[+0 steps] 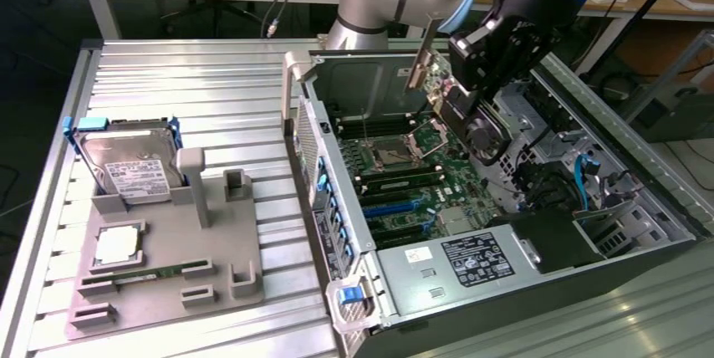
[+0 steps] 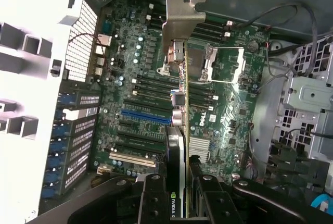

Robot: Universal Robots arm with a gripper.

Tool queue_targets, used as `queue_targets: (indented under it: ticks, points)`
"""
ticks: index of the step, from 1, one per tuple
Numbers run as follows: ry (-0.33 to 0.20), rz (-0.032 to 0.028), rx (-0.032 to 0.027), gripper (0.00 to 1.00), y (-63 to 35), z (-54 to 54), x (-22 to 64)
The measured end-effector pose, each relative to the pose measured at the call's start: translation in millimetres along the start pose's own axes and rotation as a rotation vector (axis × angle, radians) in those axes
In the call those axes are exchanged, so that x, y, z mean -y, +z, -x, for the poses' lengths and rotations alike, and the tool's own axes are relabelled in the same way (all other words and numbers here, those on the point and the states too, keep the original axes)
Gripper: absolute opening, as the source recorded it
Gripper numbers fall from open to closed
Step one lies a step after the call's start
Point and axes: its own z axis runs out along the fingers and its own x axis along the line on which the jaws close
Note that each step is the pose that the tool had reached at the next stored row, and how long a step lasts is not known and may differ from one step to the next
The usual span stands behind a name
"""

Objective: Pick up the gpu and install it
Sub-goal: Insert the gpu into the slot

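The gpu hangs edge-down over the open computer case, its silver end bracket pointing up and toward the exterior view's left. My gripper is shut on it. In the wrist view the gpu shows edge-on, with the bracket at its far end and my gripper clamping the card from both sides. Below it lies the green motherboard with a blue slot. The card is held clear above the board, roughly over the slot area and CPU socket.
The case's rear wall and drive cages flank the motherboard. A power supply sits at the near end. On the exterior view's left, a grey fixture holds a hard drive, a CPU and a RAM stick.
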Motion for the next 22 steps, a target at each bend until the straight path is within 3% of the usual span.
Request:
queue_targets:
  ticks: [22]
  points:
    - [-0.048, 0.0008, -0.002, 0.27, -0.3, 0.0, 0.0]
